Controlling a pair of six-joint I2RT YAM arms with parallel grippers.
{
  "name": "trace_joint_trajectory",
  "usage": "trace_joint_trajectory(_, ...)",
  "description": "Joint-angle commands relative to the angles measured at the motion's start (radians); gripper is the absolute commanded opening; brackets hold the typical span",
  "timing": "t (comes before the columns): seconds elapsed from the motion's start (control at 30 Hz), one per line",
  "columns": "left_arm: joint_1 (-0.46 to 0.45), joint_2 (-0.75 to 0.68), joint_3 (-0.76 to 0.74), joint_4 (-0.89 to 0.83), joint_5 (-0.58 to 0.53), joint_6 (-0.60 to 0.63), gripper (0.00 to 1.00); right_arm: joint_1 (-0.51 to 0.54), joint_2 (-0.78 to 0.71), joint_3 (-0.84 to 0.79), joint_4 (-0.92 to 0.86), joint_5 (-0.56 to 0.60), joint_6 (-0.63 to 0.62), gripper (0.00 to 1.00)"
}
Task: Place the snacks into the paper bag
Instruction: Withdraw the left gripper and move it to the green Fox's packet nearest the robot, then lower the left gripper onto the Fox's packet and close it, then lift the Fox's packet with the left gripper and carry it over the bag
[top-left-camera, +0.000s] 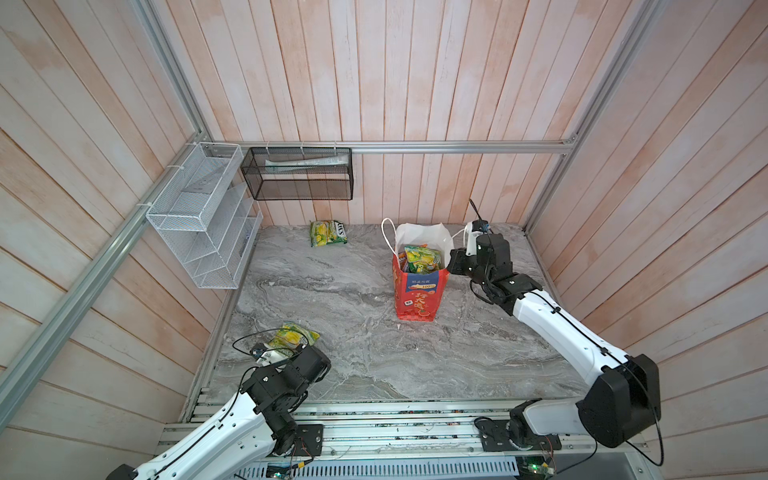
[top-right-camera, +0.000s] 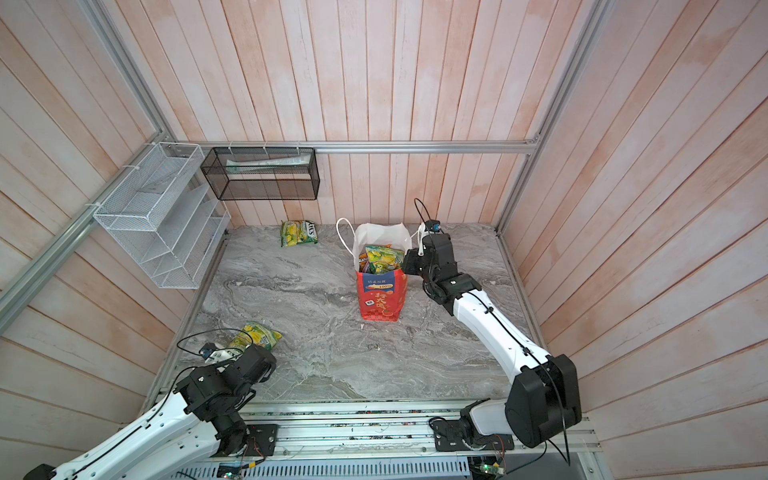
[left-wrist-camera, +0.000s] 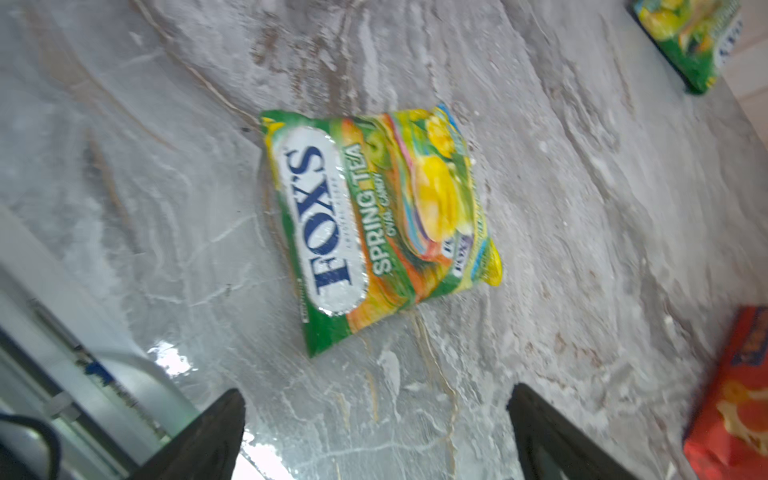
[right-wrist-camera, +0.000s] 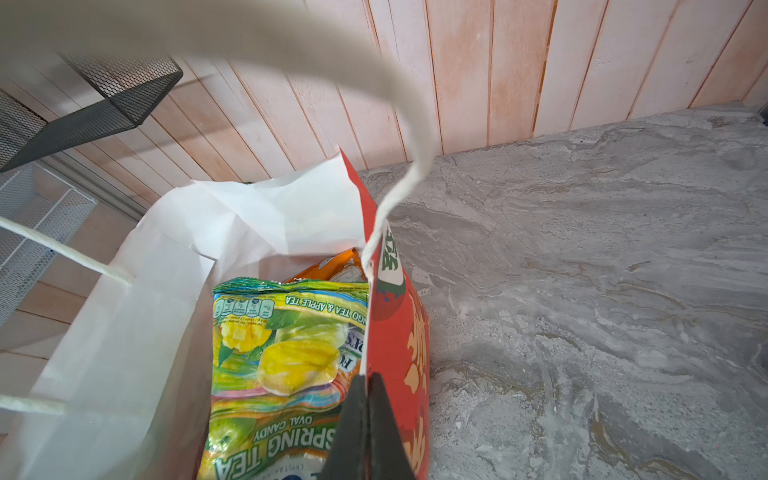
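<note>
Pink plank walls close in a grey marbled worktop (top-left-camera: 374, 357). In both top views the paper bag (top-left-camera: 417, 297) stands upright, right of the middle and toward the back. Its mouth is open and green-yellow snacks (top-left-camera: 420, 258) show inside. The right arm (top-left-camera: 552, 320) reaches to the bag's right rim. The front packet (top-left-camera: 294, 335) lies at the front left, just past the wrist of the left arm (top-left-camera: 232, 419). The back packet (top-left-camera: 328, 232) lies against the rear wall, well apart from the bag. A white wire basket (top-left-camera: 199, 216) and a black mesh basket (top-left-camera: 297, 174) hang on the walls.

From the left wrist, the left gripper (left-wrist-camera: 378, 390) has its jaws spread wide, holding nothing. The front packet, a FOX'S Spring Tea bag, lies flat on the worktop beyond them, untouched.

From the right wrist, the right gripper (right-wrist-camera: 368, 395) is pinched tight on the bag's red side wall at the rim. A white cord handle (right-wrist-camera: 415, 137) arcs overhead. A Spring Tea packet lies on top inside, with an orange packet (right-wrist-camera: 332, 268) behind it.
</note>
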Motion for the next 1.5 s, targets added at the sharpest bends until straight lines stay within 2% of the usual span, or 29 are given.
trace_joint_trajectory(0.0,0.006,0.013,0.007,-0.14,-0.094,-0.2,1.0,0.006,-0.007,-0.016,-0.025,0.013,-0.015,0.0)
trace_joint_trajectory(0.3,0.022,0.0,-0.039,0.009,-0.075,-0.141,1.0,0.006,-0.009,-0.018,-0.021,0.012,-0.015,0.0)
trace_joint_trajectory(0.53,0.079,0.113,-0.047,0.118,-0.029,-0.097,1.0,0.007,-0.005,-0.018,-0.021,0.012,-0.015,0.0)
trace_joint_trajectory(0.67,0.133,0.141,-0.075,0.215,0.011,-0.041,1.0,0.007,-0.008,-0.018,-0.023,0.012,-0.014,0.0)
trace_joint_trajectory(0.87,0.265,0.157,-0.142,0.372,0.117,0.083,1.0,0.006,-0.005,-0.016,-0.022,0.01,-0.015,0.0)
trace_joint_trajectory(1.13,0.35,0.17,-0.207,0.538,0.18,0.17,0.99,0.007,-0.006,-0.018,-0.022,0.011,-0.016,0.0)
trace_joint_trajectory(1.33,0.394,0.228,-0.214,0.591,0.202,0.184,0.9,0.007,-0.003,-0.015,-0.022,0.01,-0.016,0.0)
trace_joint_trajectory(1.43,0.403,0.233,-0.26,0.658,0.201,0.183,0.79,0.008,-0.006,-0.018,-0.02,0.011,-0.015,0.0)
trace_joint_trajectory(1.47,0.407,0.233,-0.27,0.675,0.206,0.185,0.72,0.008,-0.006,-0.019,-0.019,0.011,-0.014,0.0)
